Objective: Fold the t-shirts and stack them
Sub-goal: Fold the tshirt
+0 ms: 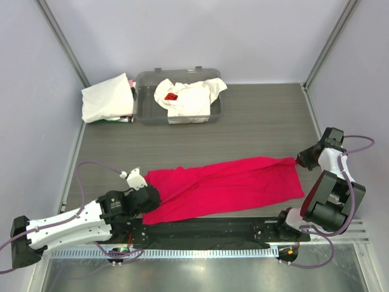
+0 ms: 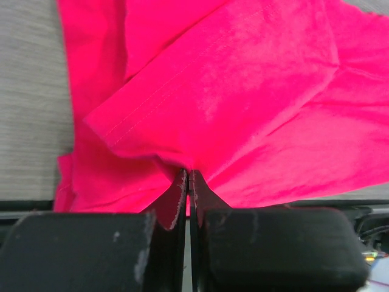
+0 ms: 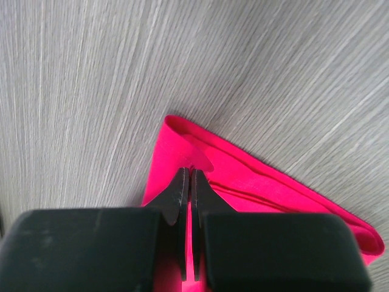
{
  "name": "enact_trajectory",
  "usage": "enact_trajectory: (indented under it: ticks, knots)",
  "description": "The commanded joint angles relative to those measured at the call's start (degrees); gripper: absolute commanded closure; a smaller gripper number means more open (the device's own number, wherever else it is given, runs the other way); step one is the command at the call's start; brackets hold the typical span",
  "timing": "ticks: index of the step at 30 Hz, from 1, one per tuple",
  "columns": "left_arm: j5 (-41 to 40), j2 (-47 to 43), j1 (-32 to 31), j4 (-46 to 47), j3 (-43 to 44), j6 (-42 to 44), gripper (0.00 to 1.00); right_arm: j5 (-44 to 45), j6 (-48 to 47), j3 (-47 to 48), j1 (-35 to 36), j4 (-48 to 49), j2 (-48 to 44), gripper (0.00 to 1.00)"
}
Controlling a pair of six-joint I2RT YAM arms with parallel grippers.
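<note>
The crimson red t-shirt lies stretched out as a long band across the near middle of the table. My left gripper is shut on its left end; in the left wrist view the cloth bunches at the closed fingertips. My right gripper is shut on the shirt's far right corner, with the fingertips pinching the folded edge. A folded white shirt lies at the back left. A crumpled cream shirt with a small red mark lies in the tub.
The clear grey plastic tub stands at the back centre, next to the folded white shirt. A black rail runs along the near edge between the arm bases. Frame posts stand at the back corners.
</note>
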Motion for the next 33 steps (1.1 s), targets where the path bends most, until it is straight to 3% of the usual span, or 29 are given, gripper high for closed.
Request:
enact_trajectory:
  ticks: [1,5,9,14,17,18,20,22,25,27,31,33]
  knots:
    - [-7.8,-1.7,-3.5,-8.6,2.7,-8.8,1.0,2.7,0.7,0.0,-0.7,0.8,-1.5,0.99]
    - [-10.9,-9.1,-4.3,-16.9,2.5,-12.2,1.0,3.6,0.8,-0.4,-0.8,0.9,-1.6,0.99]
    - [-9.7,-16.1,-4.3,-17.7,-0.4,-12.8,1.0,2.9,1.0,-0.6,-0.8,1.0,-0.3,0.99]
    - [-4.7,-16.9,-4.3,-9.6,-5.8,-12.2,0.98,2.5,1.0,-1.3,-0.8,1.6,-0.2,0.99]
    - [-2.0,-12.7,-4.3,-5.5,-7.3,-12.0,0.9,2.3,0.9,-1.4,-0.9,1.6,0.1,0.96]
    - [-1.7,-10.1,-4.3,-5.3,-6.4,-11.8,0.8,2.0,0.9,-1.4,-0.8,1.5,0.0,0.9]
    - [-1.4,-8.3,-4.4,-5.4,-4.7,-11.1,0.7,1.9,0.5,-1.2,-0.9,1.3,-0.4,0.58]
    - [-1.7,-6.5,-4.6,-5.4,-2.0,-9.3,0.59,1.4,-0.1,-1.0,-0.9,1.1,-1.1,0.18]
    - [-3.3,-5.2,-4.8,-5.6,1.8,-6.1,0.51,2.0,-0.6,0.4,-0.4,-0.1,-4.2,0.07]
    - [-4.6,-2.7,-4.8,-5.5,3.4,-4.9,0.49,2.9,-0.9,1.5,1.0,-0.8,-7.5,0.06]
    - [-6.5,4.7,-4.8,-1.9,4.7,-2.1,0.45,6.8,-1.2,3.1,13.0,-1.4,-11.0,0.06]
    - [-7.2,8.9,-4.7,2.3,4.0,-2.2,0.36,8.5,-0.7,3.7,23.8,-1.8,-10.5,0.06]
